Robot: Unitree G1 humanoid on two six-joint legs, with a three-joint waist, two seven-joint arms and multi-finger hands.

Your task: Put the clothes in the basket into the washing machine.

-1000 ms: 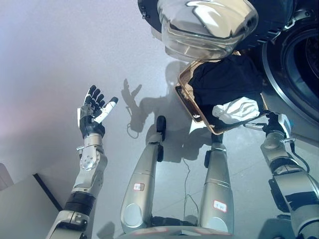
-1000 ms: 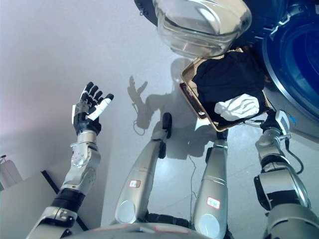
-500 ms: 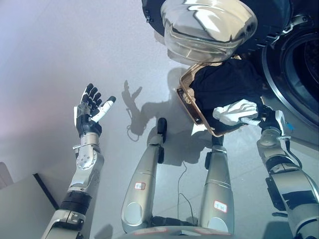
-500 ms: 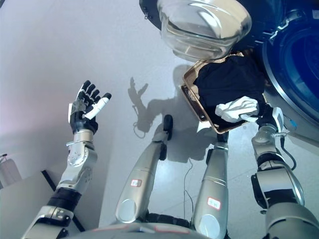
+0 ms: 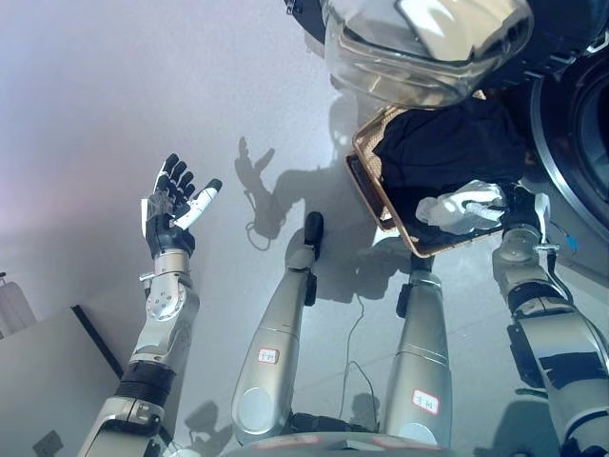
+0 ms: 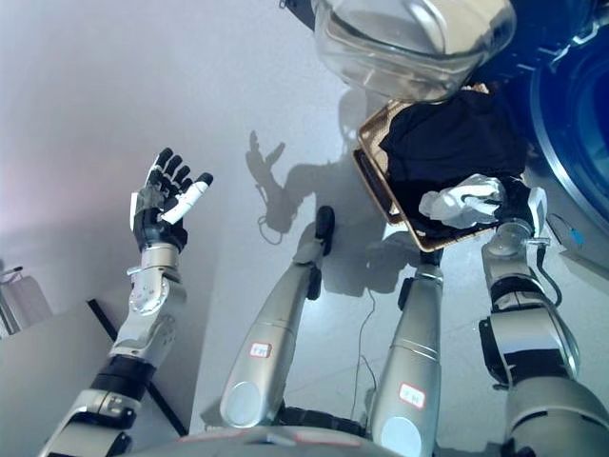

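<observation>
A tan woven basket (image 5: 370,182) stands on the floor by the washing machine. It holds black clothes (image 5: 447,150) and a white cloth (image 5: 461,207) near its front rim. My right hand (image 5: 519,203) is at the basket's front right rim, against the white cloth, with its fingers hidden by the cloth. My left hand (image 5: 174,204) is open and empty, held up over the floor far to the left. The washing machine's drum opening (image 5: 582,124) is at the right edge. Its round glass door (image 5: 426,46) hangs open above the basket.
A pale flat board with a dark edge (image 5: 52,376) lies at the lower left. A small white object (image 5: 9,307) stands at the left edge. The grey floor (image 5: 114,95) stretches between my left hand and the basket.
My right hand has moved across from the basket's rim to the white cloth. The view has shifted a little. My left hand has kept its pose.
</observation>
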